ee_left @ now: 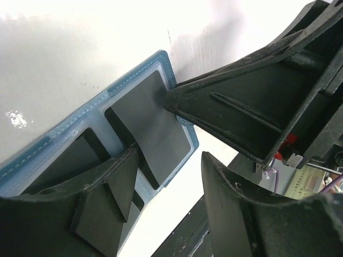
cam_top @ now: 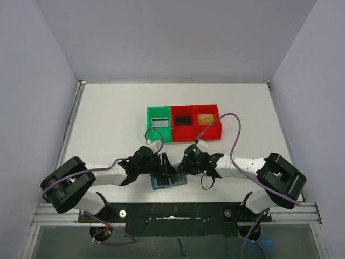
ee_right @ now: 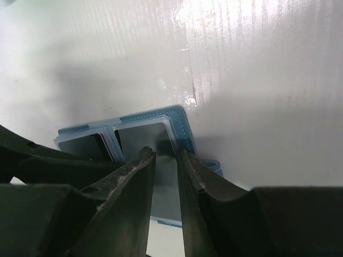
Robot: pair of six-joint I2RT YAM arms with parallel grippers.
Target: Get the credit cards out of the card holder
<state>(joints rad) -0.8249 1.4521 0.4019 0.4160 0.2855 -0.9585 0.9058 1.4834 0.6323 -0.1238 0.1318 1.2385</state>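
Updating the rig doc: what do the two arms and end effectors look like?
Left arm and right arm: white link shells, black joint housings, a purple cable along each. Left end effector and right end effector: matte black, wedge-shaped fingers. Green light on right wrist.

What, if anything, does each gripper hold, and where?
Left gripper: nothing, open over the card holder. Right gripper: narrow at the edge of the dark grey card; a grip cannot be told.

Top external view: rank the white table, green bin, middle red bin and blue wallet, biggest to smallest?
1. Table.
2. Green bin and middle red bin: they look alike, so tied.
3. Card holder, smallest, though partly hidden.
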